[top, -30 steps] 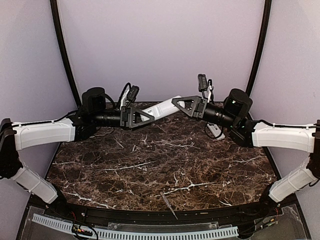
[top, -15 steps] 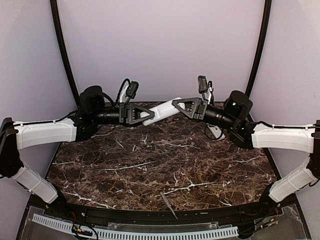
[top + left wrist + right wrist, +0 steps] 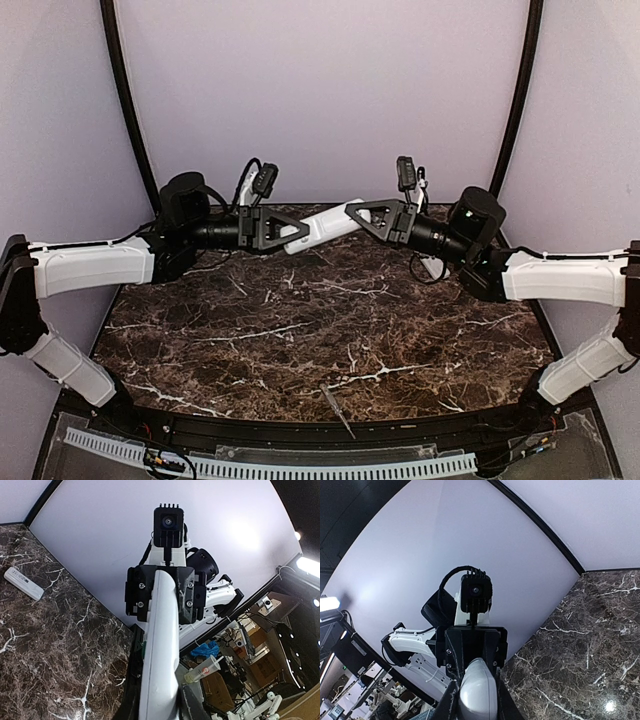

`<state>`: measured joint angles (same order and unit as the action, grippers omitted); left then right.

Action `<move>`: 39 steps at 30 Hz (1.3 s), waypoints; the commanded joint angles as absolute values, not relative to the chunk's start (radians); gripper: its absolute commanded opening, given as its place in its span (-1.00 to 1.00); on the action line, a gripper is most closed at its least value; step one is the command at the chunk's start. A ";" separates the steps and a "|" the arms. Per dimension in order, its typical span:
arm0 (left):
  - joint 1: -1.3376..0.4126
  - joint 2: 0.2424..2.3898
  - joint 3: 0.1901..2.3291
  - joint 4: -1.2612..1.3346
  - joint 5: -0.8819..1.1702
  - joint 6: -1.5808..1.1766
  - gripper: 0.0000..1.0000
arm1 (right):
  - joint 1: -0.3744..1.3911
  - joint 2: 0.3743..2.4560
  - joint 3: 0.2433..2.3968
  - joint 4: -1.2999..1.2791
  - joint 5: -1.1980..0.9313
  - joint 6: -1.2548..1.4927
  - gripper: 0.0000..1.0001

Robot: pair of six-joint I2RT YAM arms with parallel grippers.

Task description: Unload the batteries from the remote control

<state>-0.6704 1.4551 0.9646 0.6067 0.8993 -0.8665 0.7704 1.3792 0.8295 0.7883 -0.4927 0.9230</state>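
Gently: the left gripper point(image 3: 296, 233) and right gripper point(image 3: 351, 211) each clasp an end of the white remote point(image 3: 322, 222) aloft; avoid twisting it; batteries unseen.

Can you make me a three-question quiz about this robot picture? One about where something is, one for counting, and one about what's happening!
1. Where is the thin rod?
A) at the near edge of the table
B) at the far corner
C) in a gripper

2. How many white remotes are there?
A) one
B) two
C) four

3. The held remote is:
A) lying flat
B) up in the air, clamped by the right gripper
C) broken in pieces

Answers:
1 A, the rod lies near the arms' bases.
2 B, there is the held remote, and a second remote lies on the table.
3 B, it hangs between the arms.
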 commanded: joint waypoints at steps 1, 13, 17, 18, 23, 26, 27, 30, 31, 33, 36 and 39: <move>-0.667 1.450 0.946 0.643 0.916 -0.873 -0.57 | 0.776 1.376 0.814 0.828 -0.470 0.923 -1.00; -0.579 1.420 0.914 0.512 0.984 -0.833 -1.00 | 0.732 1.324 0.766 0.683 -0.383 0.880 0.75; -0.541 1.440 0.942 0.392 1.052 -0.762 -1.00 | 0.722 1.310 0.790 0.549 -0.337 0.825 0.78; -0.532 1.448 0.952 0.373 1.060 -0.739 -1.00 | 0.722 1.309 0.804 0.504 -0.320 0.809 0.77; -0.456 1.519 0.994 0.140 1.069 -0.572 -1.00 | 0.731 1.342 0.905 0.248 -0.256 0.753 0.64; -0.444 1.557 1.004 0.078 1.058 -0.515 -1.00 | 0.746 1.378 0.941 0.186 -0.266 0.746 0.52; -0.444 1.562 1.003 0.077 1.060 -0.511 -1.00 | 0.753 1.392 0.949 0.173 -0.275 0.746 0.47; -0.443 1.589 0.986 0.092 1.065 -0.508 -1.00 | 0.772 1.440 0.979 0.155 -0.298 0.749 0.33; -0.443 1.594 0.980 0.092 1.068 -0.505 -1.00 | 0.777 1.458 0.987 0.152 -0.305 0.753 0.30; -0.443 1.608 0.977 0.092 1.082 -0.507 -1.00 | 0.786 1.486 0.999 0.152 -0.325 0.758 0.23; -0.443 1.625 0.975 0.104 1.097 -0.520 -1.00 | 0.796 1.522 1.018 0.146 -0.339 0.762 0.17; -0.443 1.631 0.973 0.115 1.102 -0.534 -1.00 | 0.799 1.551 1.033 0.153 -0.357 0.767 0.09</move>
